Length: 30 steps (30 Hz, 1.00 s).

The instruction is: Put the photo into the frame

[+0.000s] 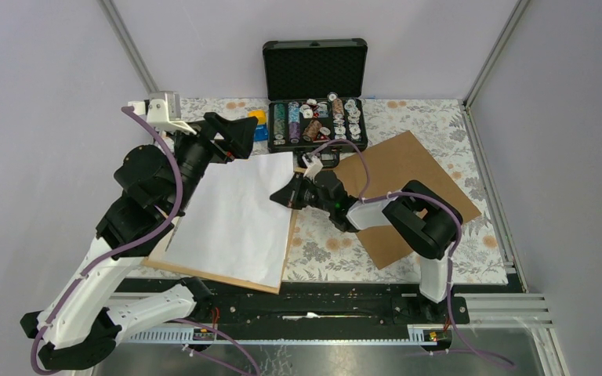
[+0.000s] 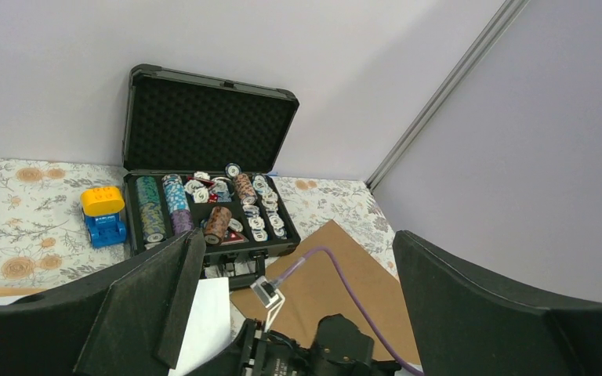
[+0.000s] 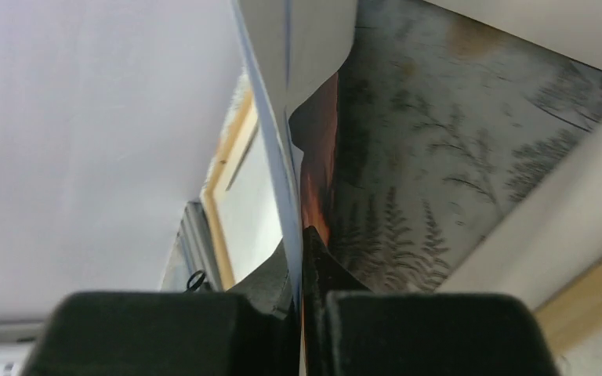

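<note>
The photo (image 1: 235, 211) lies white back up across the frame (image 1: 227, 280), whose light wood shows along the near and right sides. My right gripper (image 1: 286, 196) is shut on the photo's right edge and lifts it a little. In the right wrist view the sheet (image 3: 270, 117) runs straight into the closed jaws (image 3: 302, 251), with its orange printed side (image 3: 317, 141) facing down. My left gripper (image 1: 239, 139) hangs open above the photo's far left corner. Its wide-apart fingers (image 2: 149, 305) hold nothing.
A brown hardboard sheet (image 1: 407, 176) lies to the right, partly under the right arm. An open black case (image 1: 315, 117) of poker chips stands at the back. Beside it is a blue and yellow toy (image 2: 102, 215). Floral cloth (image 1: 329, 247) covers the table.
</note>
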Available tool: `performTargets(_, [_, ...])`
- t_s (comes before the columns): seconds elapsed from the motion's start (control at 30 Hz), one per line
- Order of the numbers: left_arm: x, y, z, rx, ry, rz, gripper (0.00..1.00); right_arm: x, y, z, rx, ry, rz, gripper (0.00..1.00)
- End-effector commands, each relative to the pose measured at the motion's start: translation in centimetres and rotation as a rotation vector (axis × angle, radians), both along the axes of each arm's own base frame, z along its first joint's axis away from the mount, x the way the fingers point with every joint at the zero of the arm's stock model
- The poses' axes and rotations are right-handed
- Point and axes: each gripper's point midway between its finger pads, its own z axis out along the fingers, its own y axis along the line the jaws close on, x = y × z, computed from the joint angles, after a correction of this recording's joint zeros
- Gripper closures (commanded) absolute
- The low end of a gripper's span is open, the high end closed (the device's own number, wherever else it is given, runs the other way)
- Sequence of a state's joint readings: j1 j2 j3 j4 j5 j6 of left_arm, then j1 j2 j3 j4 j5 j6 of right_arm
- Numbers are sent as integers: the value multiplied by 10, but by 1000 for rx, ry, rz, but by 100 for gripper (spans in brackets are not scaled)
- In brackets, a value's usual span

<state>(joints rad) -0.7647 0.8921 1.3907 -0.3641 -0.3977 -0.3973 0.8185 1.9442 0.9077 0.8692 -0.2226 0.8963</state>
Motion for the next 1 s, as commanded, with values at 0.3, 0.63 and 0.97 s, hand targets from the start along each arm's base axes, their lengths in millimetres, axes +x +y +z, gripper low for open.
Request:
performTargets(0.3, [-2,1,14,-37,-31,-4,1,-42,24,114,291,-374,312,100])
performTargets(0.63, [0,0,14,-35,-31,-2,1,-42,53,120,359,-384,357,100])
performTargets(0.97, [0,-3,14,-37,-33,-10,1,-55,66,142,438,-428,387,100])
